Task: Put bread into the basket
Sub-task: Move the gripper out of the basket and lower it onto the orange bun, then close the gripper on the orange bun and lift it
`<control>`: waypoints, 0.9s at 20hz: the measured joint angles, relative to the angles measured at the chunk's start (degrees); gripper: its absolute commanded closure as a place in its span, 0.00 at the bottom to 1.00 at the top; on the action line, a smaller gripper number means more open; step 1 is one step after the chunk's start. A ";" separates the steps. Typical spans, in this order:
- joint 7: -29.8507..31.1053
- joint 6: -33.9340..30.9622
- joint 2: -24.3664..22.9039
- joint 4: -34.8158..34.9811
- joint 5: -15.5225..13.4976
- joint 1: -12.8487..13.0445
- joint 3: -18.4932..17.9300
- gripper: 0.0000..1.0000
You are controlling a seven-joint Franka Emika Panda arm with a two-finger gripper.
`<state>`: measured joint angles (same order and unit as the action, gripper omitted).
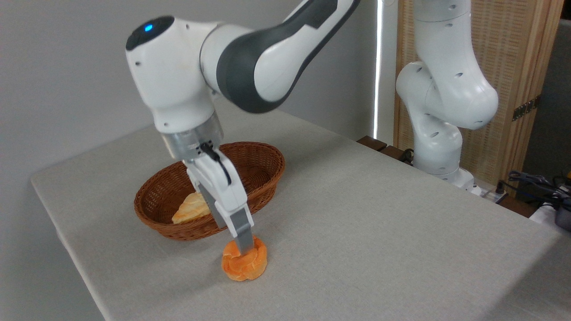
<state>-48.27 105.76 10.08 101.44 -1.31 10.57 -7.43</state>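
Note:
The bread (pixel 245 267), a small bright-orange knotted bun, lies on the grey tablecloth just in front of the basket (pixel 267 154). My gripper (pixel 238 249) is coming down over the bun. Its near finger (pixel 243 234) is still above the bun's top, and the far finger is mostly hidden behind it. The jaws still stand apart, open above the bun. The basket is a shallow oval of dark reddish-brown wicker, and it holds a pale yellow leaf-shaped pastry (pixel 191 209).
The arm's white base column (pixel 439 111) stands at the table's back right, with cables (pixel 535 183) beyond it. The table's left edge (pixel 67 240) lies close to the basket. Bare cloth stretches to the right of the bun.

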 measured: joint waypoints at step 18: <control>-9.76 2.54 3.25 0.00 0.25 -1.10 -0.74 0.00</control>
<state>-58.03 108.31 13.33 101.44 -1.06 9.47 -8.17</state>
